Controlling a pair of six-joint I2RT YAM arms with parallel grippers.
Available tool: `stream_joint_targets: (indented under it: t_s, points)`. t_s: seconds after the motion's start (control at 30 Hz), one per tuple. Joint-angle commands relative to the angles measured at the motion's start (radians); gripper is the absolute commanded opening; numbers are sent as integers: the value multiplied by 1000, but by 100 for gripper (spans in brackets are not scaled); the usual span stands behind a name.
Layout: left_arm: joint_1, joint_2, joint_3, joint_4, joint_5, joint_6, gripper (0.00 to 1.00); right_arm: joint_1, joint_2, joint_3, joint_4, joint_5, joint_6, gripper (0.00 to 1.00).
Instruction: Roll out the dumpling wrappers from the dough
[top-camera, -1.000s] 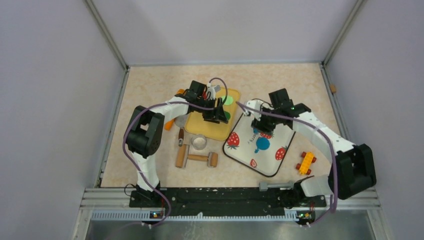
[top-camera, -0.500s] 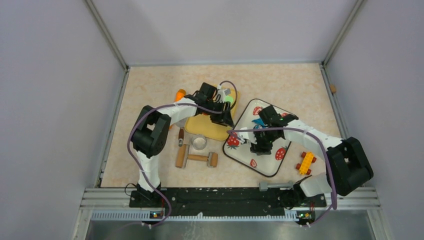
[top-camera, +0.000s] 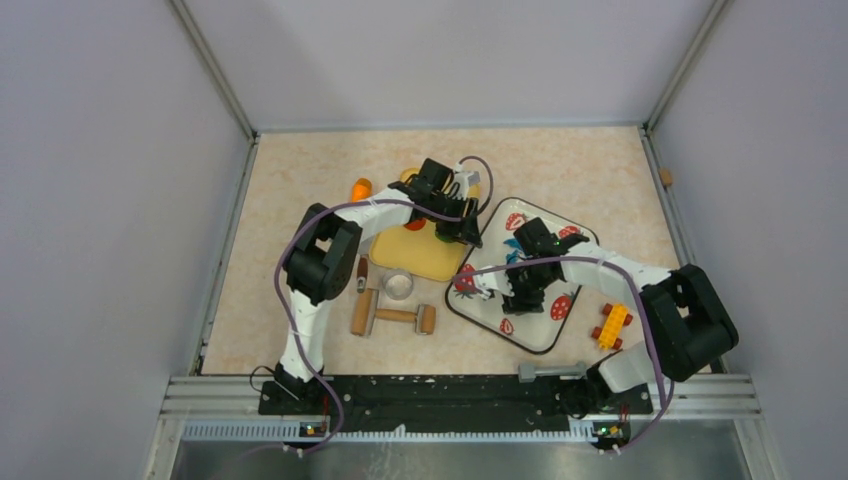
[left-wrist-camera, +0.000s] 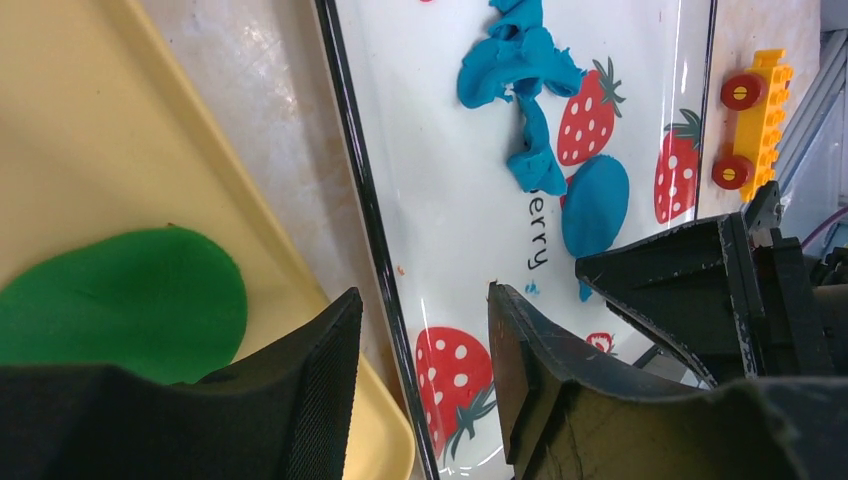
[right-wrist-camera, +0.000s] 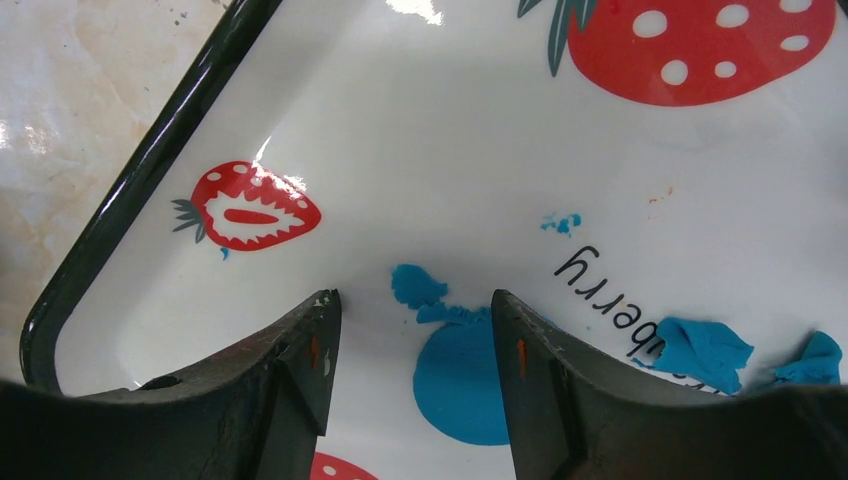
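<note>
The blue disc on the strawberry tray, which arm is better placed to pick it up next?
Right, probably. The right gripper hangs open just above the blue disc on the tray. The left gripper, also open, sits at the tray's edge near the green disc.

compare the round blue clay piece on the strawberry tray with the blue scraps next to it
The blue disc is flat and smooth; the blue scraps are lumpy, folded and ragged-edged. The disc is one rounded piece; the scraps are several twisted strips trailing across the tray. Both are the same bright blue clay, and both lie loose on the strawberry tray, with neither one held.
</note>
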Motion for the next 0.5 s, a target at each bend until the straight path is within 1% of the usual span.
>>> stream_joint_targets:
  t_s: [0.0,0.2,0.47]
  points:
    - [-7,12,55,8,-9,27,53,17,7,-4,24,-21,-45,59]
    - [-13,15,47,17,-3,14,53,28,40,-2,-32,-24,-63,59]
    - [-13,23,49,22,-4,1,53,37,44,-24,-125,-11,-72,56]
